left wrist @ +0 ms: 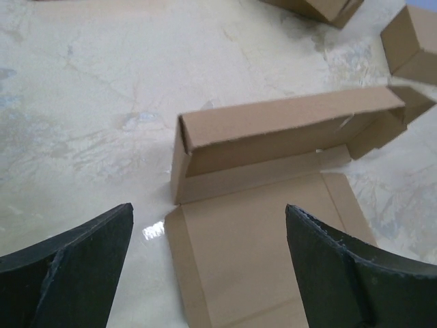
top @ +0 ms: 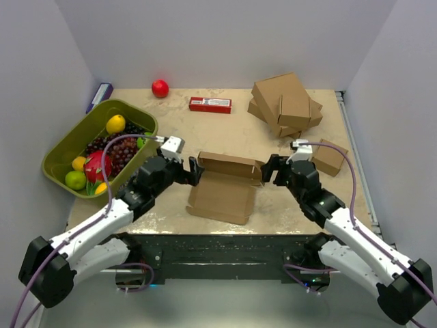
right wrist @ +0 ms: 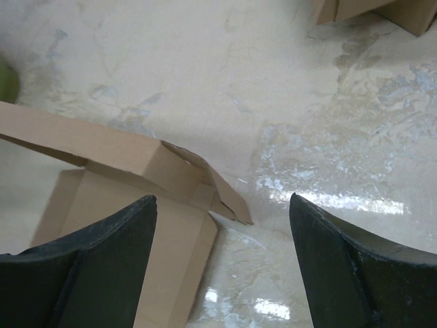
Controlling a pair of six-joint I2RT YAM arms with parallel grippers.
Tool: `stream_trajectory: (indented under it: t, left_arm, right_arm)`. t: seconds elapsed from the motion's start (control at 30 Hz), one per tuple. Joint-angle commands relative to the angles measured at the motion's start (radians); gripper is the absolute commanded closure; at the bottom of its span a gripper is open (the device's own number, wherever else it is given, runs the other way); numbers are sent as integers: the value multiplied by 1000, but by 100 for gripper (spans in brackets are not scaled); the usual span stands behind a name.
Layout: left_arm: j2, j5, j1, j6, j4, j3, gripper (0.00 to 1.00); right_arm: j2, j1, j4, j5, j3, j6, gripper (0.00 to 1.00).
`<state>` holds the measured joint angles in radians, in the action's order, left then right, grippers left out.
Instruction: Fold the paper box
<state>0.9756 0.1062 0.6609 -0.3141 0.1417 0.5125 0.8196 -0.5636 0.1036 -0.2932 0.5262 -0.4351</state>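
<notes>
Now we keep both pincers released and empty: left gripper (top: 194, 171) just left of the box (top: 220, 195), right gripper (top: 268, 169) just right; box lies between them, back wall raised.

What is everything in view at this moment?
paper box: one, brown, half folded, table centre
stacked boxes: one pile, brown, far right
small box: one, brown, right side
round fruit: one, red, far edge
packet: one, red, far centre
basket: one, green, left, holding mixed fruit
purple item: one, far left corner
left gripper: black, open, box's left end
right gripper: black, open, box's right end
</notes>
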Motion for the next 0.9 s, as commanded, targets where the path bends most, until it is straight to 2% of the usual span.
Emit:
stream_trajectory:
  t: [0.0,0.13,0.2,0.27,0.4,0.63,0.87]
  left_arm:
    - [-34,-251,-153,-56,-199,153,1]
    - [105,-523,-302,-43,-274,320,2]
    - [156,-638,-357,-45,-271,357,6]
    - [215,-658,-368,-30,-272,397,8]
    - [287,-686,-371,-17,-239,399,12]
    - [360,-700,-371,-19,-177,383,18]
    - [425,-741,-377,-39,-122,391,25]
  right_arm:
    - [-42,1,59,64,116,-85,18]
    - [12,2,45,176,172,-201,20]
    - [64,2,42,218,189,-270,21]
    - [110,2,36,242,205,-328,22]
    - [159,2,9,292,218,-381,32]
    - [217,2,5,257,218,-387,44]
    - [234,10,-24,212,201,-373,49]
